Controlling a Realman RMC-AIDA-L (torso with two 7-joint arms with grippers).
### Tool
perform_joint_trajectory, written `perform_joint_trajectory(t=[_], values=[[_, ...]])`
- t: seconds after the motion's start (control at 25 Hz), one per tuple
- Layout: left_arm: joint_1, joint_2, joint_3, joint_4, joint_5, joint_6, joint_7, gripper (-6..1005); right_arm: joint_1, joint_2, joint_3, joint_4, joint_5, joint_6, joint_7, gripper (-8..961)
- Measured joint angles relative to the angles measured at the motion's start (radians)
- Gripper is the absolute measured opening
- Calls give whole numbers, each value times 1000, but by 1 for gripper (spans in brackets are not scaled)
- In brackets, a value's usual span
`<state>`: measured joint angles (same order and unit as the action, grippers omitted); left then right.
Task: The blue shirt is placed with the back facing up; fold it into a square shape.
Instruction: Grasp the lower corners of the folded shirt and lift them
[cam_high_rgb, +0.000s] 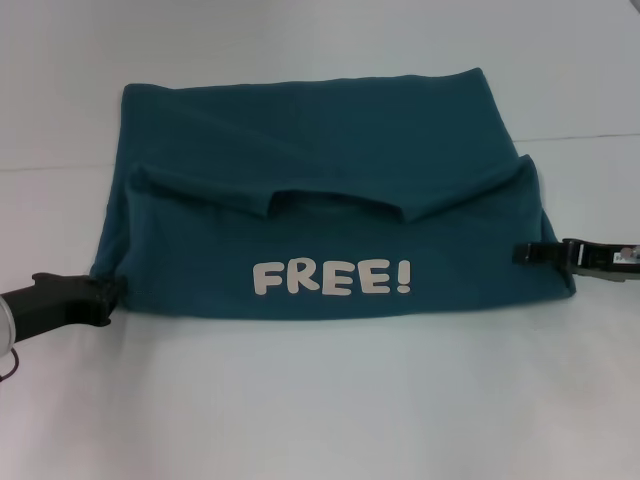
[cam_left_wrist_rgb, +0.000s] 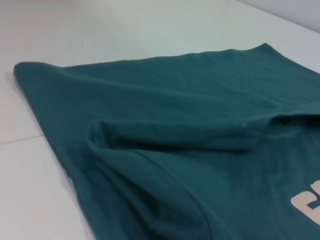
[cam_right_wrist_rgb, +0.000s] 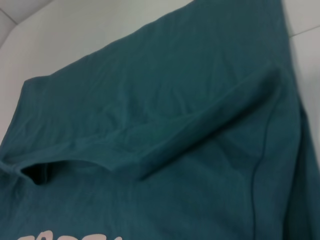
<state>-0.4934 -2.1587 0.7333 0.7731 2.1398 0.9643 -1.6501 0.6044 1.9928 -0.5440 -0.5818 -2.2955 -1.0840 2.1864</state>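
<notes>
The blue shirt (cam_high_rgb: 320, 170) is dark teal and lies across the middle of the white table, doubled over on itself. The upper layer on the near side shows white "FREE!" lettering (cam_high_rgb: 331, 277), and a sleeve fold (cam_left_wrist_rgb: 180, 135) crosses the cloth. My left gripper (cam_high_rgb: 112, 292) is at the shirt's near left edge, where the fabric bunches into its tip. My right gripper (cam_high_rgb: 522, 254) reaches in over the shirt's right edge and pinches the cloth. The wrist views show only the teal fabric (cam_right_wrist_rgb: 165, 125), none of the fingers.
The white table (cam_high_rgb: 320, 410) runs around the shirt on all sides, with a faint seam line (cam_high_rgb: 590, 135) crossing behind it. Nothing else stands on it.
</notes>
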Motion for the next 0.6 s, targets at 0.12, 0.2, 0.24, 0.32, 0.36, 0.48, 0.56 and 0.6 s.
perform_joint_trajectory(t=[0.12,0.2,0.24,0.32,0.36,0.48,0.56,0.6], values=[[-5,3,0,0,1,0,-8,27,-2,2,4,-2,3,2,0,764],[-8,5,0,0,1,-2,-9,27,-7,-1,7,0,4,-2,1,764],[-9,5,0,0,1,-3,-9,27,-9,-2,8,2,5,-4,1,760],[-12,5,0,0,2,-4,-9,27,-13,-2,8,2,5,-9,2,751],[-13,5,0,0,2,-5,-9,27,-14,0,8,2,5,-14,2,747],[-16,5,0,0,2,-4,-10,27,-16,1,10,3,6,-32,2,706],[-19,5,0,0,3,-3,-10,27,-17,1,12,3,8,-40,2,668],[-19,5,0,0,3,-3,-11,26,-18,2,13,3,9,-43,0,650]])
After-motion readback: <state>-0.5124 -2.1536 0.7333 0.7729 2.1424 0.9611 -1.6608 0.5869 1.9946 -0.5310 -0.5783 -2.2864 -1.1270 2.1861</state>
